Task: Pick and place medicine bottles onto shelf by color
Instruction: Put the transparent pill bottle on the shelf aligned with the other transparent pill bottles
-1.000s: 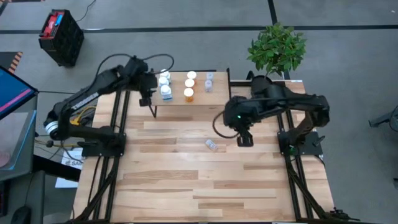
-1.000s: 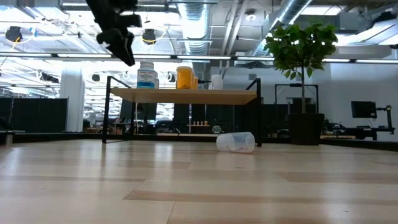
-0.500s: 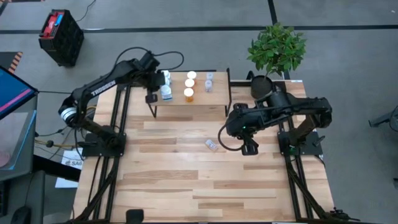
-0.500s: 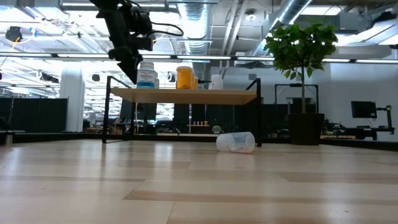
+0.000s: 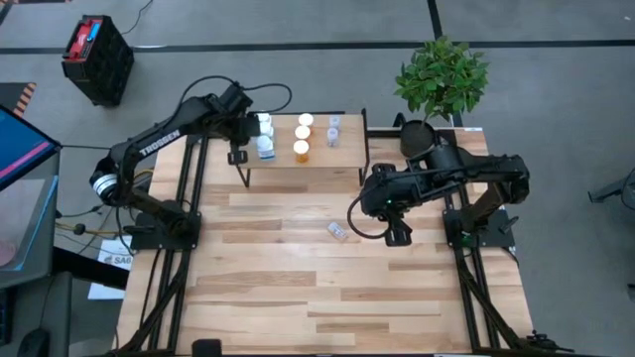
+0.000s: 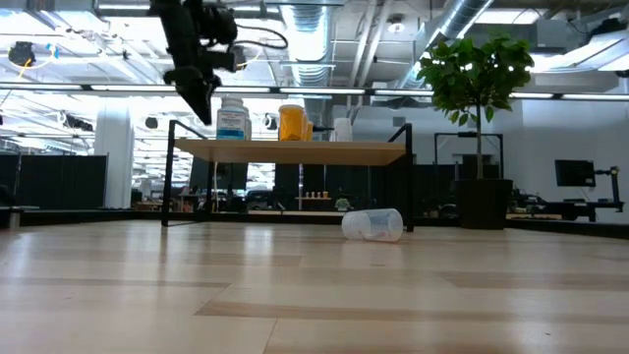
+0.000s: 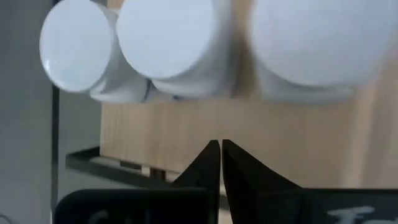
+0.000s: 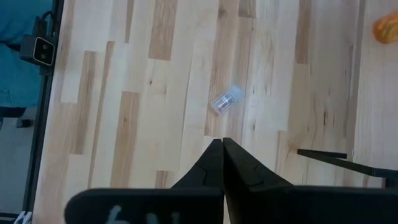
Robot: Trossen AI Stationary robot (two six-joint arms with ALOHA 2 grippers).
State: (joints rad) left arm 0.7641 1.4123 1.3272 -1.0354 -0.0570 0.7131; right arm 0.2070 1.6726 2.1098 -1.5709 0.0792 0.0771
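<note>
"TROSSEN" lettering on left arm (image 5: pixel 159 142) (white), bottle labels illegible

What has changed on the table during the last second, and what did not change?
The left gripper shut empty and stayed near the shelf's left end. The right gripper, shut, moved slightly toward the table's front edge. The bottles on the shelf and the clear bottle lying on the table stayed where they were.

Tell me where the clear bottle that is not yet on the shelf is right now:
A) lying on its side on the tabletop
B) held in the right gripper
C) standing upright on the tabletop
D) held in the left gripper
A: the clear bottle lies on its side on the tabletop in front of the shelf, with no gripper touching it.
</note>
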